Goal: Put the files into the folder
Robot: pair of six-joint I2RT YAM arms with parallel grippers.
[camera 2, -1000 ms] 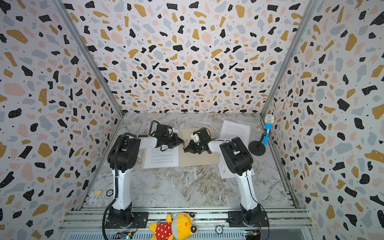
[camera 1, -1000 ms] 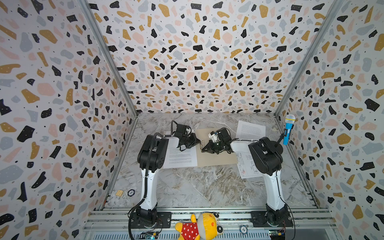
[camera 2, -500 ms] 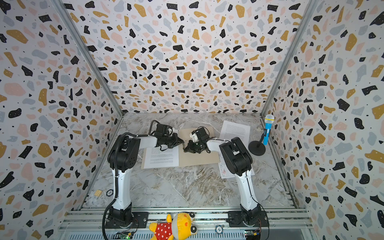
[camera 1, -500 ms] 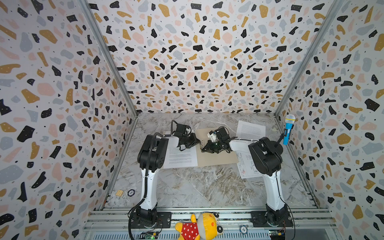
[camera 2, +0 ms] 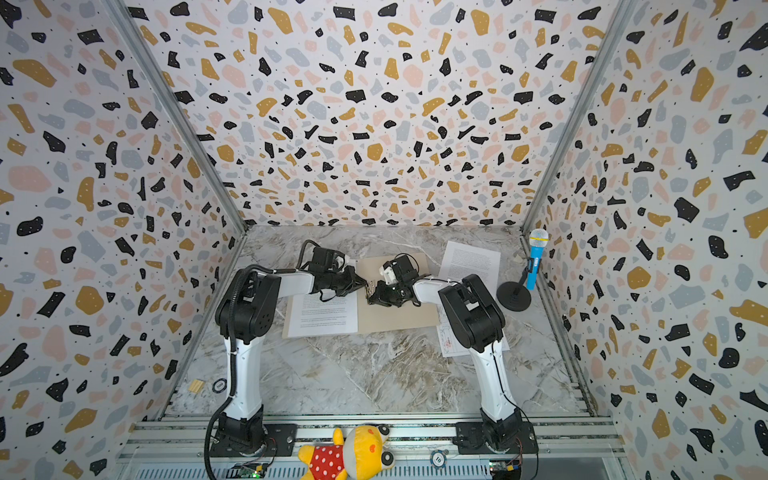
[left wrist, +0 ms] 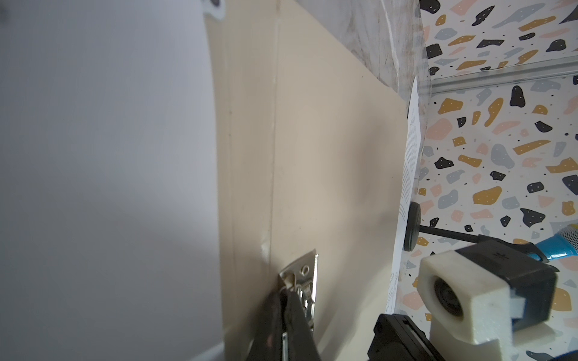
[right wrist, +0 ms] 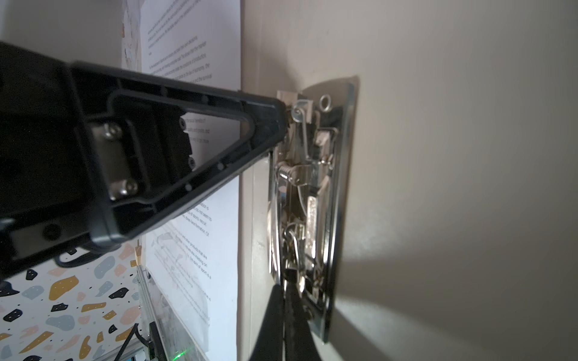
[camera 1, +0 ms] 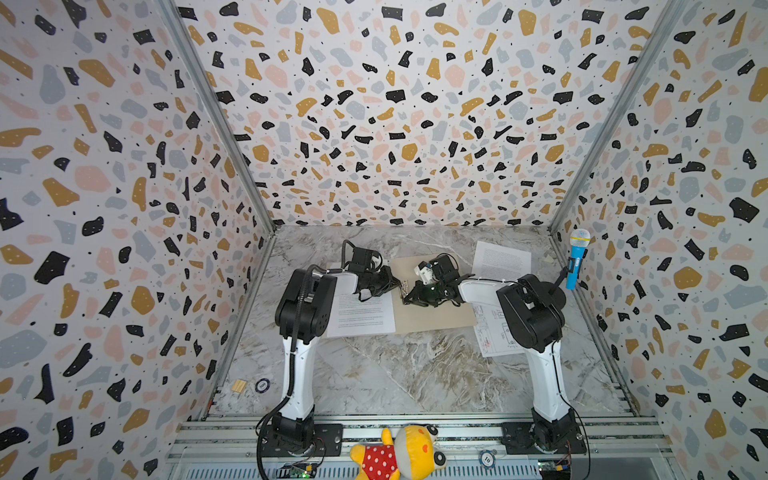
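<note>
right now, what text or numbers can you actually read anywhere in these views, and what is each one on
"10": on the round token beside the plush toy, legible in both top views.
Second round token, the darker one: marking too small to read.
Text sheet lying on the folder, far text sheet and drawing sheet: print too small or blurred in every view.
</note>
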